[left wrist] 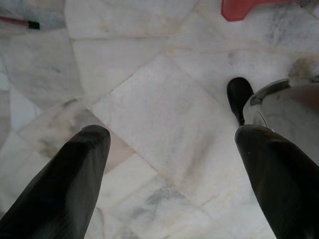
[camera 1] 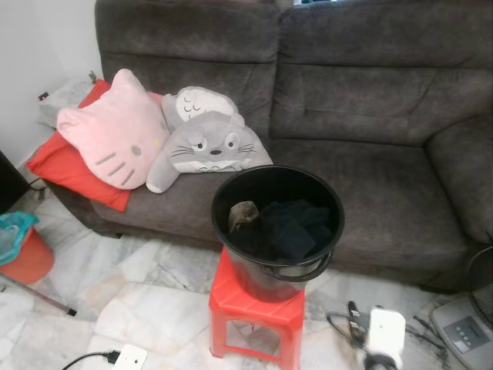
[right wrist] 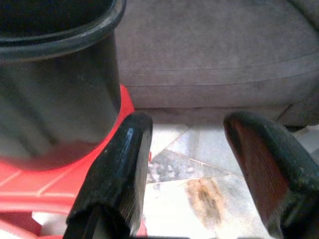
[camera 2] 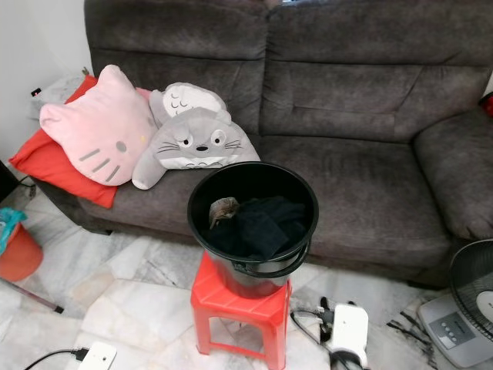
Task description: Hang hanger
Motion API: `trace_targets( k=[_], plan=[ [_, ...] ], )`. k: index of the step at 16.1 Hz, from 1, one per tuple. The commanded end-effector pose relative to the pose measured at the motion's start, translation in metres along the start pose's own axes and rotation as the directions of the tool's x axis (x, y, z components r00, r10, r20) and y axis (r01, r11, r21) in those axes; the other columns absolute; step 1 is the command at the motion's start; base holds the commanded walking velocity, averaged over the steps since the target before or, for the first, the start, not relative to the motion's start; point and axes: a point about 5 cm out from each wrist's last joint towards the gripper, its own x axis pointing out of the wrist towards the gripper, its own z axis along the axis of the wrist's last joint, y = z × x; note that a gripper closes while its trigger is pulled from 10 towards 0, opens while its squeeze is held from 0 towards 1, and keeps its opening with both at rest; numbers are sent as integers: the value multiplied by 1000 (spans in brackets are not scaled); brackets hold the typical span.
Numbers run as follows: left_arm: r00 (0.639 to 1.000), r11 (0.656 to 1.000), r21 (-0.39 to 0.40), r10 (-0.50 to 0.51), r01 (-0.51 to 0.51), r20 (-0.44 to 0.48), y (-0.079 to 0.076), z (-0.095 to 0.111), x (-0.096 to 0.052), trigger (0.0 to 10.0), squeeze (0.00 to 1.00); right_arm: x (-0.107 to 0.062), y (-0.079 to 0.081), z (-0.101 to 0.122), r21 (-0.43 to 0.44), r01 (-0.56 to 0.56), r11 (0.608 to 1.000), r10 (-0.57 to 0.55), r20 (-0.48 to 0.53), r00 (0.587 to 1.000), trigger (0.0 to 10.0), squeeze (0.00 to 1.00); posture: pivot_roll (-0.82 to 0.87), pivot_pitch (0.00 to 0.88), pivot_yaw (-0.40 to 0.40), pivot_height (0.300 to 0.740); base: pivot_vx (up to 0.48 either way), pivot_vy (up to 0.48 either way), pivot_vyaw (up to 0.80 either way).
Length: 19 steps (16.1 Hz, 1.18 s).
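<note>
Low down, right gripper (right wrist: 187,132) fingers apart, empty — just beside black bucket (camera 1: 277,231) wall and red stool (camera 1: 258,312), sofa front beyond. Left gripper (left wrist: 169,137) fingers apart too, empty, over bare marble floor (left wrist: 149,109). Bucket stands on stool, near sofa; dark clothes (camera 1: 289,227) inside, brownish piece (camera 1: 243,216) at left wall — cannot tell if hanger among them. Grey sofa (camera 1: 370,100) far side; pink cat cushion (camera 1: 112,131), grey plush (camera 1: 208,146), red cushion (camera 1: 65,166) at its left end. Fan (camera 2: 474,304) near right.
</note>
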Motion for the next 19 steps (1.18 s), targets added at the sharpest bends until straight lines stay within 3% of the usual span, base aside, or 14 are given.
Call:
trace_targets(
  k=[1, 6, 9, 11, 14, 16, 17, 19],
  plan=[
    [1000, 1000, 24, 1, 0, -16, 4, 1, 0, 10000, 0, -4, 0, 9, -13, 5, 1000, -5, 66, 998, 10000, 0, -91, 0, 71, 740, 0, 0, 0],
    [999, 999, 16, 34, -34, 6, 11, 12, 1, 10000, 0, -16, -1, 54, -42, 24, 999, -13, 255, 967, 10000, 0, -101, 0, 75, 740, 0, 0, 0],
    [999, 999, 10, 46, -46, 14, 14, 17, 1, 10000, 0, -8, 3, 85, -38, -4, 999, 17, 345, 938, 10000, 0, -93, 0, 83, 740, 0, 0, 0],
    [998, 999, 12, 51, -51, 22, 16, 22, 1, 10000, 0, 2, 11, 118, -43, -63, 997, 75, 410, 909, 10000, 0, -95, 0, 82, 740, 0, 0, 0],
    [997, 998, 9, 66, -67, 33, 18, 27, 1, 10000, 0, 20, 19, 152, -98, -110, 989, 141, 422, 895, 10000, 0, -100, 0, 84, 740, 0, 0, 0],
    [997, 997, 4, 73, -73, 37, 20, 28, 1, 10000, 0, 33, 32, 169, -72, -178, 981, 191, 394, 899, 10000, 0, -92, 0, 82, 740, 0, 0, 0],
    [996, 997, 3, 81, -81, 38, 22, 28, 1, 10000, 0, 37, 51, 192, -31, -280, 959, 267, 421, 867, 10000, 0, -95, 0, 77, 740, 0, 0, 0],
    [996, 997, 4, 82, -82, 33, 22, 26, 1, 10000, 0, 35, 79, 211, -43, -431, 901, 408, 423, 809, 10000, 0, -90, 0, 70, 740, 0, 0, 0]
  ],
)
